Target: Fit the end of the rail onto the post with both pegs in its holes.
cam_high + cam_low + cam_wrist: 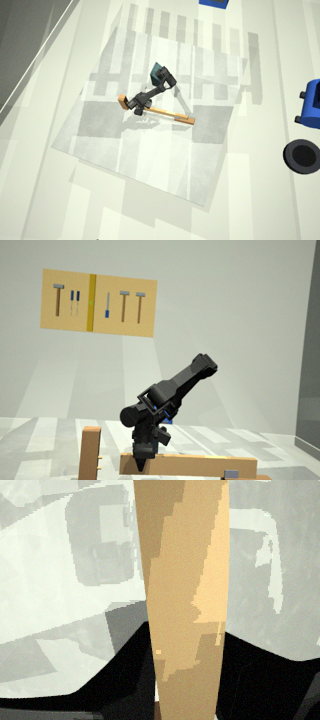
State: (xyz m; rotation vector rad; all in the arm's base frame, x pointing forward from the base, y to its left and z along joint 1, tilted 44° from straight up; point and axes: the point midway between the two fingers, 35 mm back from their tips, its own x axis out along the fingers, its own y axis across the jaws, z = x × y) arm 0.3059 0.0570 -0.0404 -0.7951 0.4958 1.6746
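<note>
Lying in striped shadow below a pegboard (67, 322), the grey tabletop (160, 160) (15, 446) is carrying the pale wooden rail (168, 112) (186, 465) (187, 580) between its left and right edges. The end effector (136, 111) (140, 468) (170, 627) is gripping the rail, whose near end is facing the pegs (99, 462), apart from the post (122, 101) (89, 454).

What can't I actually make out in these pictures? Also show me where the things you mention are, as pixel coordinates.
- Holes in the end of the long tan wooden rail (168, 112) (191, 465) (187, 580): exterior view, that end faces the post, away from the camera.
- Foot of the upright orange-brown wooden post (123, 102) (89, 454): exterior view, cut off by the bottom edge.
- Small grey metal bracket's (177, 118) (231, 474) far side: exterior view, behind the rail.
</note>
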